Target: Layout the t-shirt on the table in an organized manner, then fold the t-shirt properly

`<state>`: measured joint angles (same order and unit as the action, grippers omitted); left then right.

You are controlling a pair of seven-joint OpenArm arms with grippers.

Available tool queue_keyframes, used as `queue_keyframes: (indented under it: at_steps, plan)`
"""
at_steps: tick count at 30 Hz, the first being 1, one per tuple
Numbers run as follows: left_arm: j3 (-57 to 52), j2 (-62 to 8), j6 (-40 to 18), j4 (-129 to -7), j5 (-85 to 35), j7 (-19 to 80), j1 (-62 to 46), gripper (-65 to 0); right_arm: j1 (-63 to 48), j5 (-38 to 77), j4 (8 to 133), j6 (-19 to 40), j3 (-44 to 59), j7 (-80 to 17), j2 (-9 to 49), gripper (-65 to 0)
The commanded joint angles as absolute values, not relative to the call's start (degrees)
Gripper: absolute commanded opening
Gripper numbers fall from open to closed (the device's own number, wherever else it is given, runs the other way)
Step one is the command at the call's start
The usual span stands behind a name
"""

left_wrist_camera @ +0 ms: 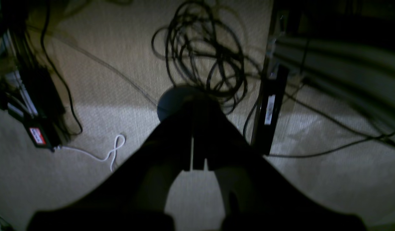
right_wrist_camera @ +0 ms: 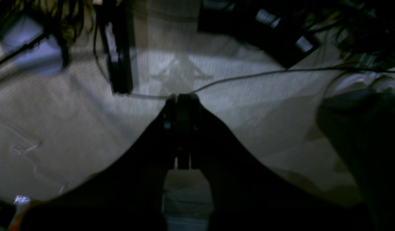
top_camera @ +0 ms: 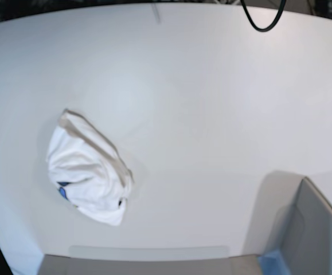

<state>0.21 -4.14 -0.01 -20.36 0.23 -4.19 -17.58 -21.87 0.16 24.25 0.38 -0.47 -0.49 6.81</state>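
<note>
Left wrist view: left gripper [left_wrist_camera: 197, 168] closed on nothing, aimed at carpet and a cable coil [left_wrist_camera: 204, 51]. Right wrist view: right gripper [right_wrist_camera: 181, 166] pinched shut, likewise empty, over floor. Base view: t-shirt [top_camera: 88, 169] crumpled on the table [top_camera: 211, 103], near-left area; best to open both grippers, pinch opposite edges, spread flat.

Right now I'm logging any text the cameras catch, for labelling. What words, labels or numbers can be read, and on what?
No text can be read in any view.
T-shirt: crumpled on the table; only scraps of blue print show, no letters.
Red-and-white label on a dark box on the floor: too blurred.
White label on a black upright bar: too blurred.
</note>
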Motion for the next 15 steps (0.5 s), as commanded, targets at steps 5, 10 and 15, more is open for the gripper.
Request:
queue_keyframes:
  at_steps: [5,10,15]
  plan:
    - [0.04,-4.79,0.13,-27.12,0.40,-4.53,-24.57,-65.0,-29.76,0.40,32.57,0.40,-0.48,0.04,9.10,-64.9]
    - [-0.04,-5.41,0.13,-45.23,0.31,-4.18,-36.09,-65.0,-39.69,0.57,43.65,0.40,-0.48,10.07,10.95,-64.9]
    - [-0.04,-5.32,0.04,-63.08,0.31,-3.82,-46.20,-65.0,-47.16,0.66,52.44,0.04,-0.57,15.25,12.79,-64.9]
